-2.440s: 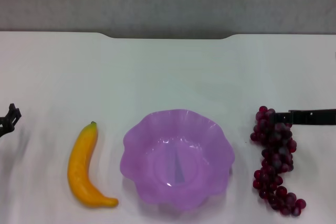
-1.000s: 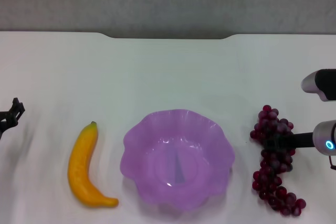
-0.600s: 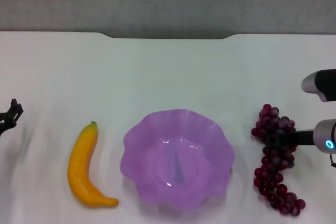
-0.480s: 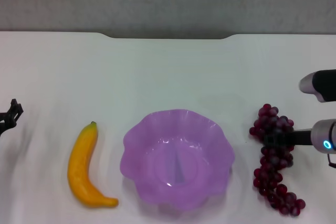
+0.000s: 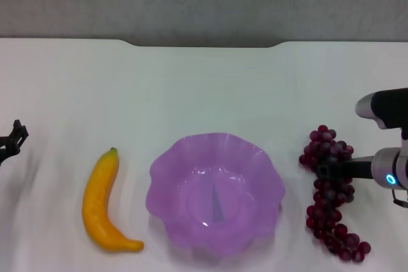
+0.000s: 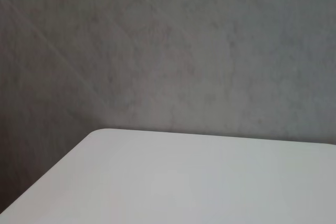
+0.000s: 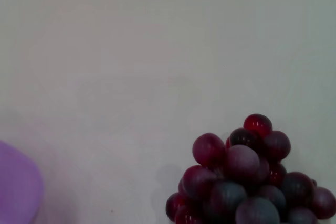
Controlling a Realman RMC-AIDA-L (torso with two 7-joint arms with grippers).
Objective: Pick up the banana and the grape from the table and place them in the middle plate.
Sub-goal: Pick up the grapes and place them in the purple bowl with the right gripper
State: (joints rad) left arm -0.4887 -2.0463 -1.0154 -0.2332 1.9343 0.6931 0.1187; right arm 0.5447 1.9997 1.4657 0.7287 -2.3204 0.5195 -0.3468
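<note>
head view | grape bunch [image 5: 331, 193] long axis near-to-far, right of middle plate [image 5: 167, 165] | right gripper [image 5: 326, 170] clamped on it | banana [image 5: 102, 202] stem far | left gripper [image 5: 11, 141] grip unclear

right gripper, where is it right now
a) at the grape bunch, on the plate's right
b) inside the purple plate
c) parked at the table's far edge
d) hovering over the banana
a: in the head view the right gripper reaches in from the right edge and sits at the grape bunch, while the banana and the middle plate are untouched.
</note>
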